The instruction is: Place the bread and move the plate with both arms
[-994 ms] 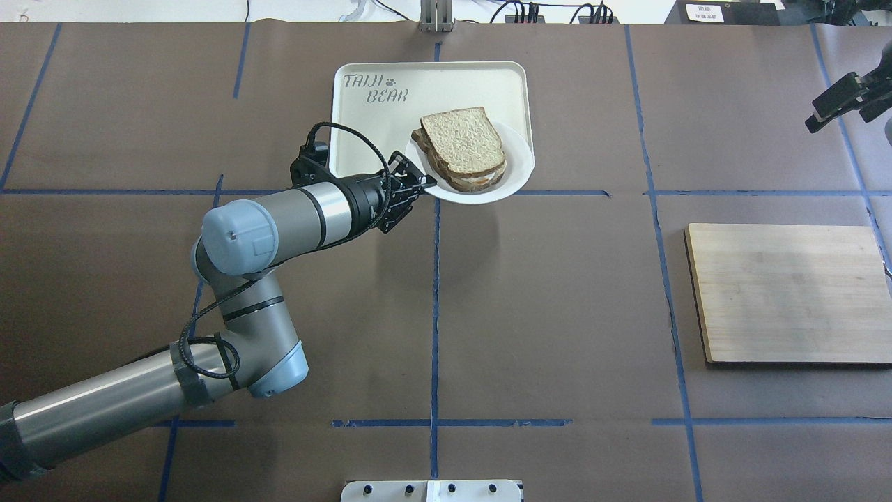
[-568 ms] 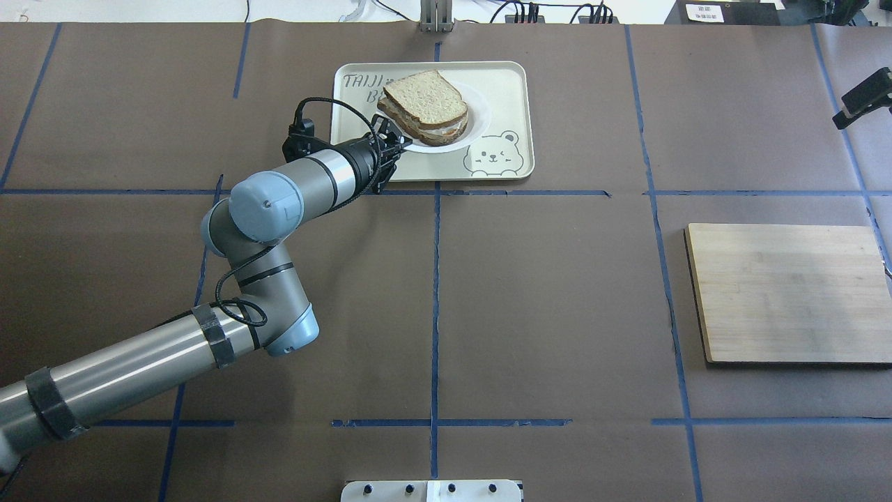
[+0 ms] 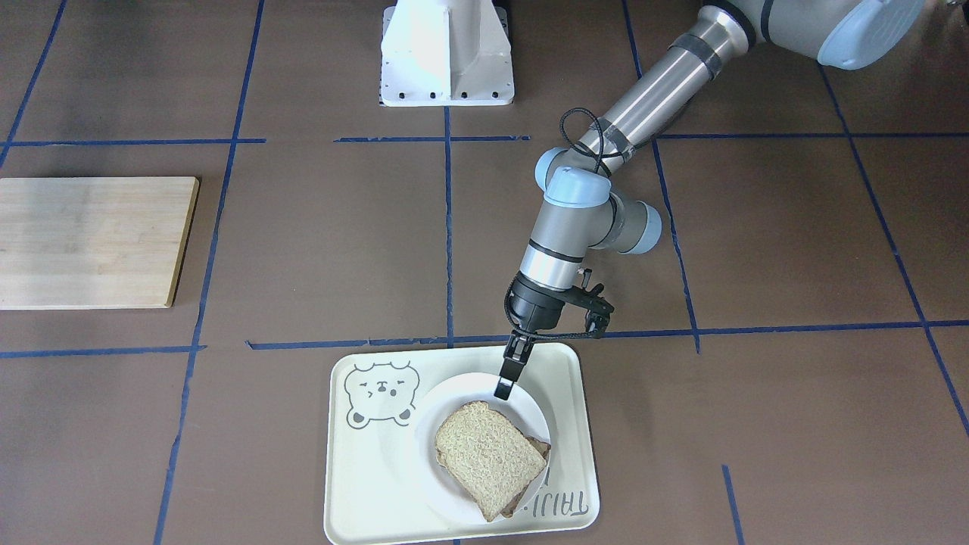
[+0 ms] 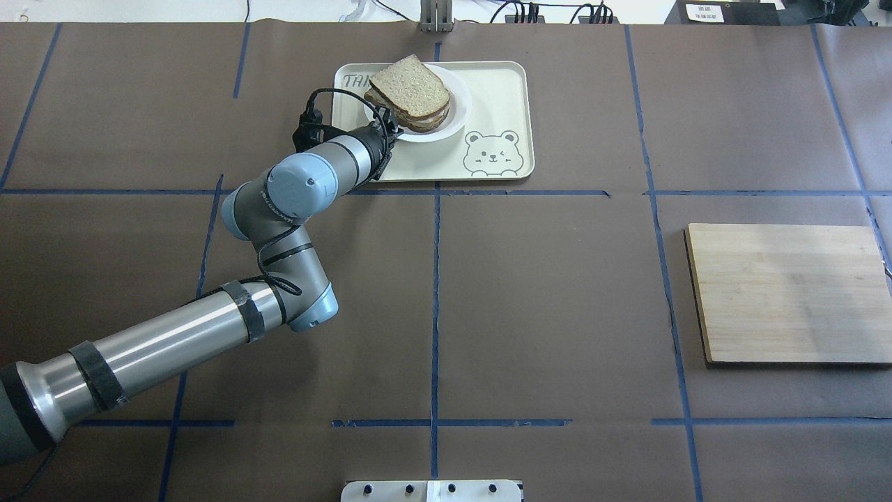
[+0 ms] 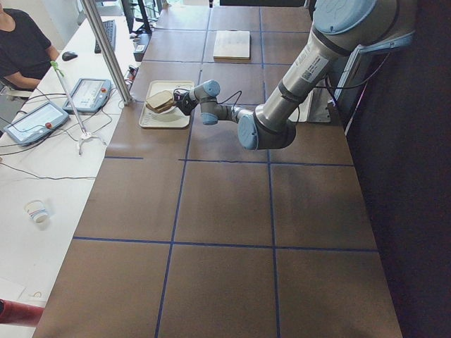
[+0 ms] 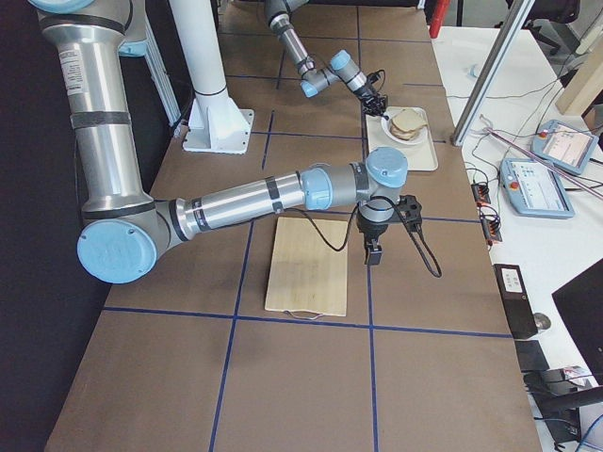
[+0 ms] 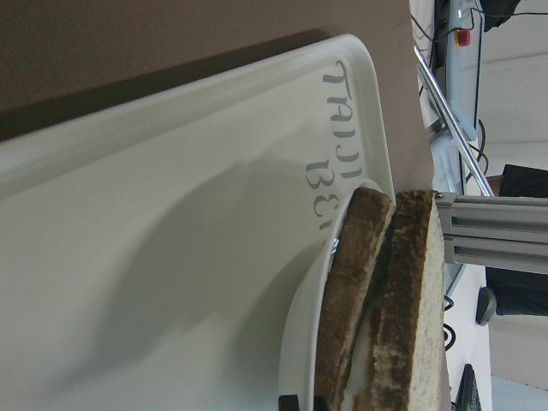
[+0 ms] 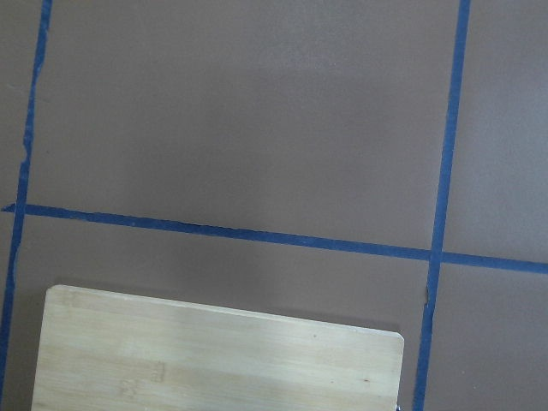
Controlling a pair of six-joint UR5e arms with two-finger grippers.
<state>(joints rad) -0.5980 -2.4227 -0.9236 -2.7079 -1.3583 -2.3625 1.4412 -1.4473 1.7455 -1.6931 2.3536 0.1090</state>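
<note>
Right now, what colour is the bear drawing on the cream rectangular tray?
Grey bear drawing, clearest in the overhead view.

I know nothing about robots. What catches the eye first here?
A silver-grey robot arm with light blue caps reaches across the brown table, its black left gripper pinching the rim of a small round white plate. On it a light brown bread slice tops a sandwich, over a cream bear-print tray.

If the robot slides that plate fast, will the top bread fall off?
Maybe. The bread sits unpinned and askew on top, so it could slip. The plate looks stiff and smooth, probably sliding easily on the tray.
</note>
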